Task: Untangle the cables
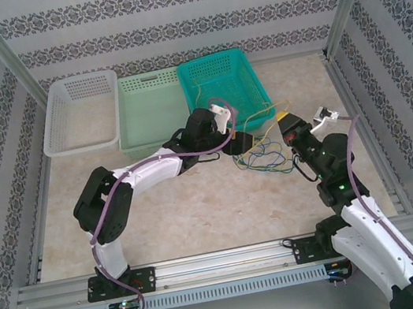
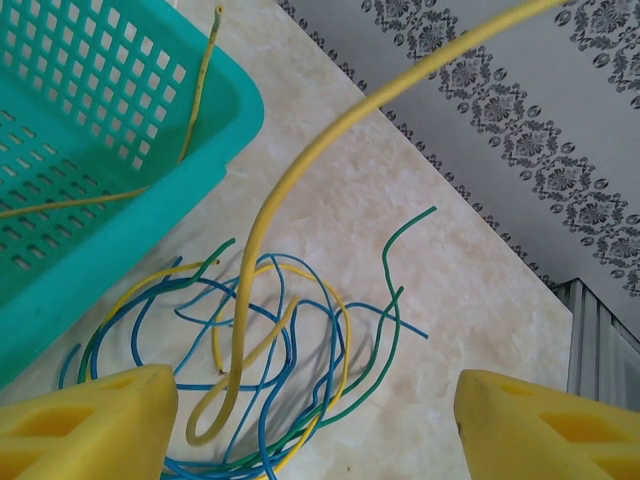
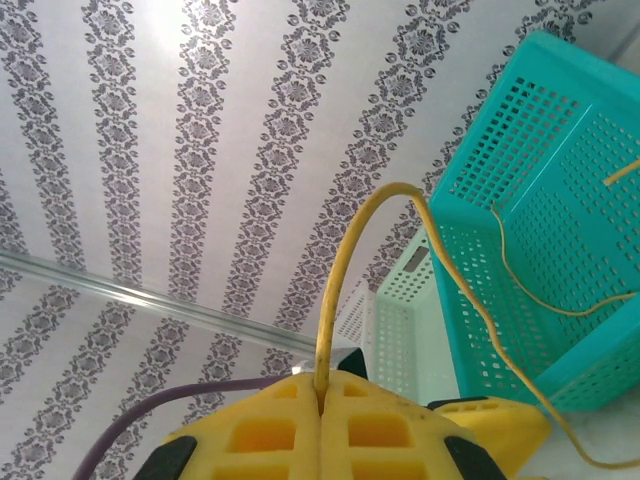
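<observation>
Three baskets across far bench edge, patterned wallpaper around. Left arm reaching right, left pincer spread apart over cables tangled beside teal basket. Right arm angled inward, right pincer clamped on yellow cable arching upward.

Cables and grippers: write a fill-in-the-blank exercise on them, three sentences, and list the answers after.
1. The right gripper is ____ on the yellow cable.
2. The left gripper hangs ____ above the tangle of cables on the table.
3. The basket holding part of that yellow cable is coloured ____.

Missing words: shut; open; teal.
</observation>
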